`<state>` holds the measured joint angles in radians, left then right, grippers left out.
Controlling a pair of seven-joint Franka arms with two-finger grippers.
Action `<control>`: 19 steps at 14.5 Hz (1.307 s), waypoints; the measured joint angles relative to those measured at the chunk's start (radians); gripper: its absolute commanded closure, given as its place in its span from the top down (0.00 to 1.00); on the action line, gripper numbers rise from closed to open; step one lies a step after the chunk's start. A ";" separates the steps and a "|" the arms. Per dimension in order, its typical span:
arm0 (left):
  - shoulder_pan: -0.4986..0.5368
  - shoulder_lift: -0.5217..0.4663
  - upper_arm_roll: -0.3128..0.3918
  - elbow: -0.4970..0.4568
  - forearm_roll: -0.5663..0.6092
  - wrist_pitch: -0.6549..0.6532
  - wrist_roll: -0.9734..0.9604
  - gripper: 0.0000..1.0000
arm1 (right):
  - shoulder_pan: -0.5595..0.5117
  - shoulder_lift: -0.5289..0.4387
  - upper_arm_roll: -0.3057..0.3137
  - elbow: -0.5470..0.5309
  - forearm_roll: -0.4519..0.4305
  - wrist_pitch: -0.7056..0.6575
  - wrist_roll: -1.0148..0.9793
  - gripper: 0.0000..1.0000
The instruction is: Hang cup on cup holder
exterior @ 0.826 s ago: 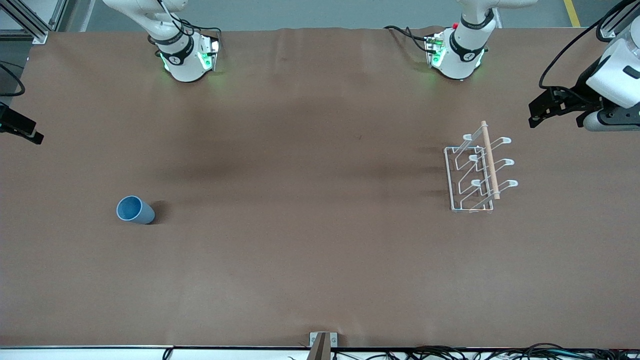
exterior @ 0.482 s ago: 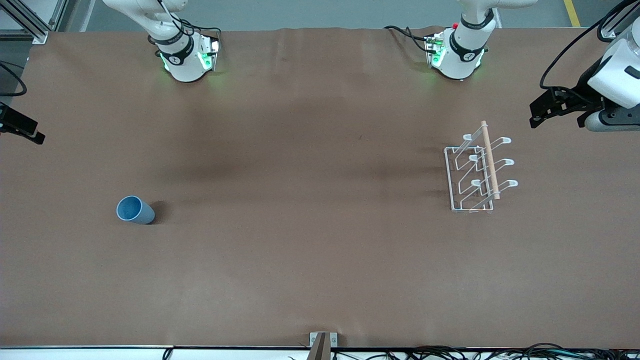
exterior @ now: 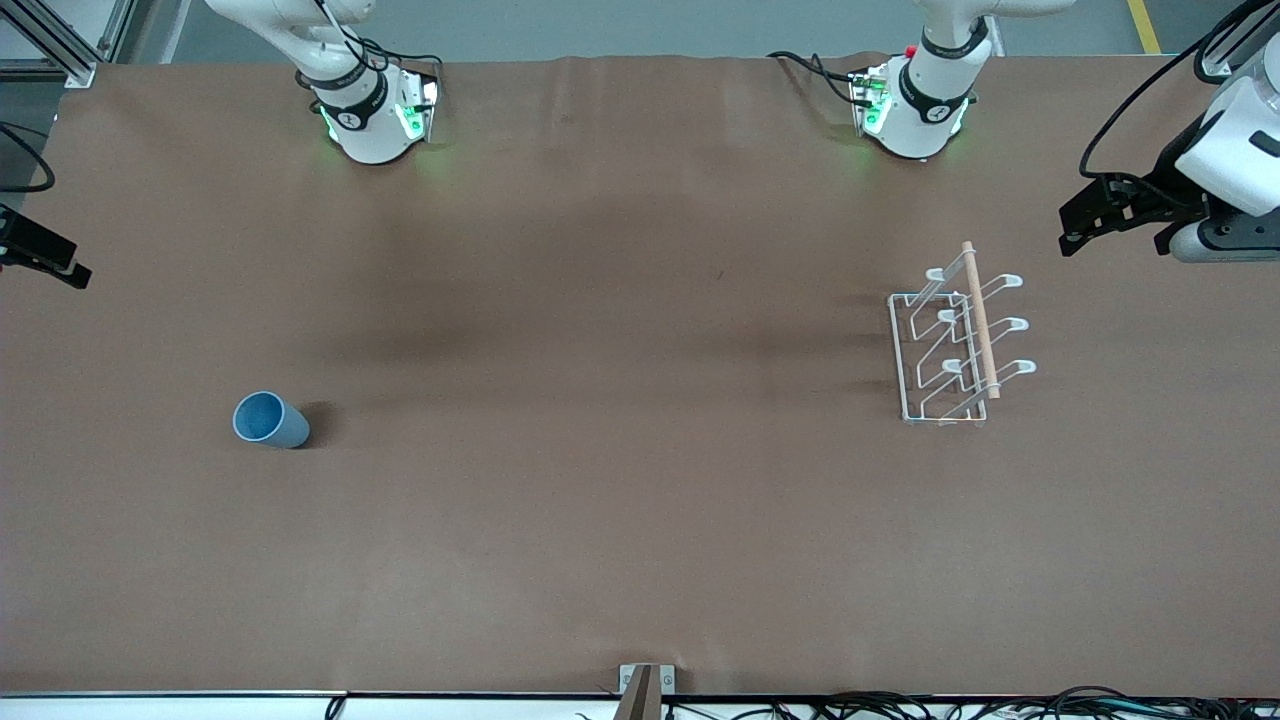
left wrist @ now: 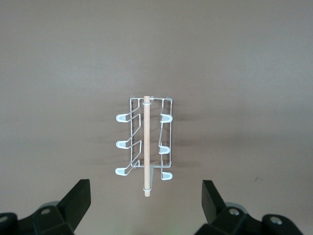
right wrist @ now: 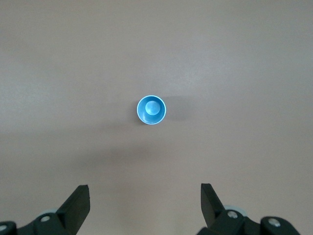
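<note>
The light-blue cup (exterior: 270,420) stands upright with its mouth up, alone on the brown table toward the right arm's end. In the right wrist view the cup (right wrist: 151,110) lies well below the right gripper (right wrist: 144,188), which is open and holds nothing. Only the right gripper's (exterior: 45,260) dark edge shows in the front view. The white wire cup holder (exterior: 955,345) with its wooden rod (exterior: 980,320) stands toward the left arm's end. The left gripper (left wrist: 145,186) hangs high over the cup holder (left wrist: 145,144), open and holding nothing. In the front view the left gripper (exterior: 1078,222) is beside the rack.
Both arm bases (exterior: 375,110) (exterior: 915,105) stand along the table's edge farthest from the front camera. A small metal bracket (exterior: 645,685) sits at the table's nearest edge. Brown table cover (exterior: 620,400) spans the space between cup and rack.
Both hands have drifted only very slightly. The cup and the cup holder have not moved.
</note>
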<state>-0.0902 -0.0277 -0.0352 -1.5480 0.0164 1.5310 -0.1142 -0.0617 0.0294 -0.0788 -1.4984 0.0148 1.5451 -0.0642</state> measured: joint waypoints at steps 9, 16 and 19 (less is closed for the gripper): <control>0.000 -0.001 0.001 0.003 0.000 0.000 0.000 1.00 | 0.000 0.047 0.000 -0.195 0.000 0.203 -0.004 1.00; 0.000 -0.001 -0.001 0.002 0.000 0.000 0.001 1.00 | -0.001 0.194 -0.003 -0.480 -0.001 0.688 -0.101 1.00; -0.001 0.000 -0.002 0.001 0.000 0.000 0.001 1.00 | -0.002 0.303 -0.006 -0.486 -0.001 0.825 -0.122 1.00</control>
<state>-0.0908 -0.0279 -0.0369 -1.5472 0.0164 1.5310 -0.1132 -0.0634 0.3327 -0.0845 -1.9848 0.0133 2.3697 -0.1858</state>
